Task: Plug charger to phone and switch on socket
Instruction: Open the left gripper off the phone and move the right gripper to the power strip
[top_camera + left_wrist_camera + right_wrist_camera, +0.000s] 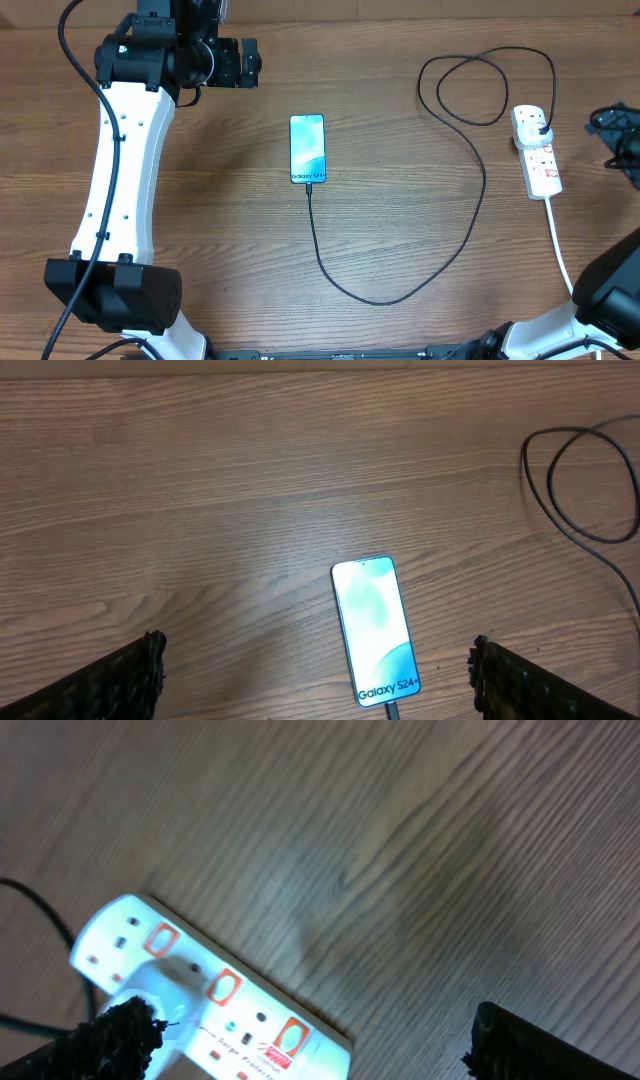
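— Where is the phone?
— The phone [307, 149] lies flat in the middle of the table [200, 220]. Its screen faces up, lit light blue, with the lettered edge toward the near side.
— And the charger?
— The charger [470, 215] is a thin black cable. Its tip meets the phone's near edge. From there it runs nearer, sweeps right, climbs toward the far side and makes 1 loop before it reaches the socket [541, 160]. Its white plug [538, 125] sits in the socket's far end.
— Where is the socket?
— On the right side of the table, well apart from the phone, lying lengthwise from near to far. Its white cord [560, 250] leaves the near end. I cannot tell whether any of the red-marked switches [225, 988] is on.
— What about the 2 hands?
— The left hand [316, 655] hangs over the far left of the table with its fingers spread wide, holding nothing. In its wrist view the phone lies between the 2 fingers, untouched. The right hand [310, 1020] hovers at the right edge, just beside the socket, equally wide and empty. In the wrist view 1 of its fingers [115, 1035] overlaps the socket's end, and I cannot tell whether it touches.
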